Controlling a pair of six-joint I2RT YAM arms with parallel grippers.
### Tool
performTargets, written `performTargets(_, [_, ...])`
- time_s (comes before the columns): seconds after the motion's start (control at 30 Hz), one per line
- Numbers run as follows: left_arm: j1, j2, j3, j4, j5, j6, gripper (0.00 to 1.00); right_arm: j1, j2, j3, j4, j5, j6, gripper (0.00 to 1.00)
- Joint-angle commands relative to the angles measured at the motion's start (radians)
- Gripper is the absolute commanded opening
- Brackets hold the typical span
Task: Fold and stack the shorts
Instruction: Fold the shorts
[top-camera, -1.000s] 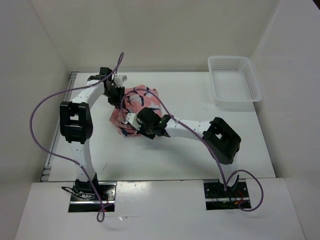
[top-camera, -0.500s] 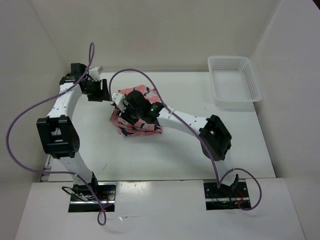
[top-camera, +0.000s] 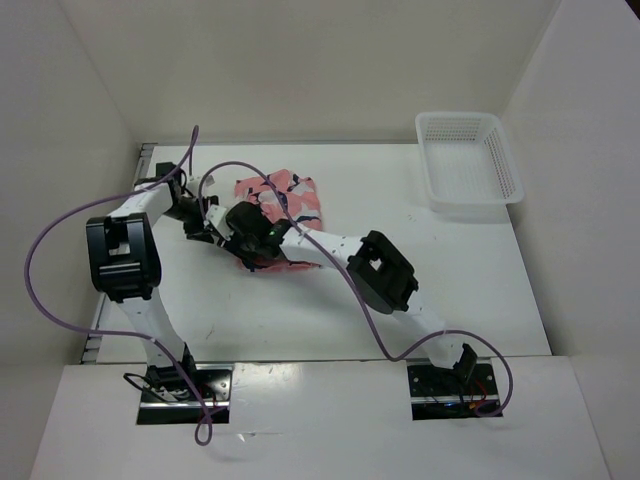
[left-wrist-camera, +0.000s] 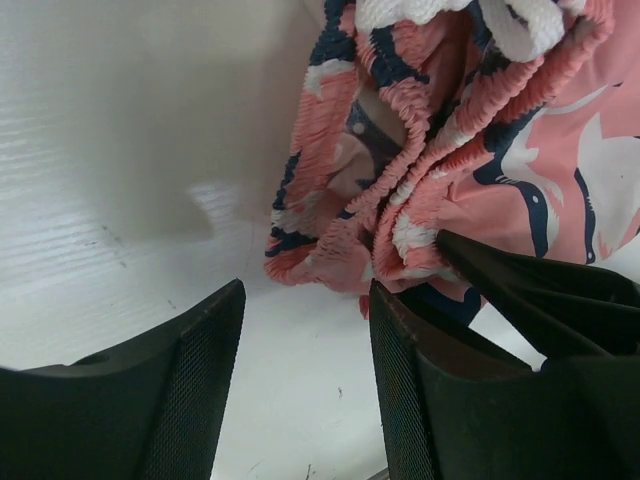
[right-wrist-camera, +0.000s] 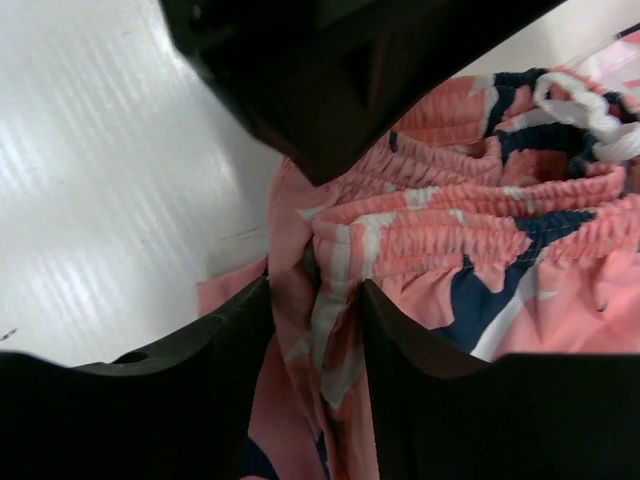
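Note:
The coral-pink shorts (top-camera: 285, 195) with navy and white sharks lie bunched at the middle left of the table. Both grippers sit at their left edge. My left gripper (top-camera: 207, 222) is open, with bare table between its fingers (left-wrist-camera: 305, 300); the gathered waistband (left-wrist-camera: 420, 170) lies just ahead and its right finger (left-wrist-camera: 400, 340) reaches the cloth's edge. My right gripper (top-camera: 238, 240) is open too, its fingers (right-wrist-camera: 317, 300) standing either side of a fold of the shorts (right-wrist-camera: 340, 260). A white drawstring (right-wrist-camera: 590, 110) shows at the waistband. Much of the shorts is hidden under the right wrist in the top view.
A white mesh basket (top-camera: 470, 165) stands at the back right. White walls close in the table at left, back and right. Purple cables (top-camera: 60, 230) loop over the left side. The two grippers are close together: the left one's body (right-wrist-camera: 330, 80) fills the top of the right wrist view.
Both grippers have opened. The left one swung from over the shorts down to their left edge. The right one travelled left across the shorts to that same edge.

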Motion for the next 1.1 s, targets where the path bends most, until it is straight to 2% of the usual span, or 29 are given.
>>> performTargets(0.0, [0.006,0.012,-0.007,0.029,0.067,0.005,0.61,0.011,0.002,0.068,0.088,0.079,0.019,0.47])
performTargets(0.17, [0.006,0.042,-0.017,0.029,0.099,0.005,0.56,0.011,-0.012,0.049,0.088,0.079,0.028,0.45])
performTargets(0.3, [0.006,0.062,-0.027,0.029,0.089,0.005,0.45,0.011,-0.036,0.04,0.088,0.079,0.028,0.45])
performTargets(0.47, [-0.012,0.072,-0.036,0.029,0.075,0.005,0.21,0.02,-0.015,0.04,0.088,0.095,0.019,0.44])
performTargets(0.53, [-0.012,0.072,-0.036,0.029,0.075,0.005,0.16,0.02,-0.015,0.04,0.112,0.139,0.008,0.43])
performTargets(0.77, [-0.012,0.063,-0.036,0.029,0.084,0.005,0.15,0.02,-0.006,-0.003,0.146,0.217,-0.027,0.4])
performTargets(0.97, [-0.012,0.052,-0.036,0.029,0.105,0.005,0.15,0.02,-0.006,-0.058,0.146,0.208,-0.038,0.4])
performTargets(1.07, [-0.012,0.052,-0.036,0.02,0.115,0.005,0.15,0.02,-0.006,-0.058,0.137,0.199,-0.047,0.15])
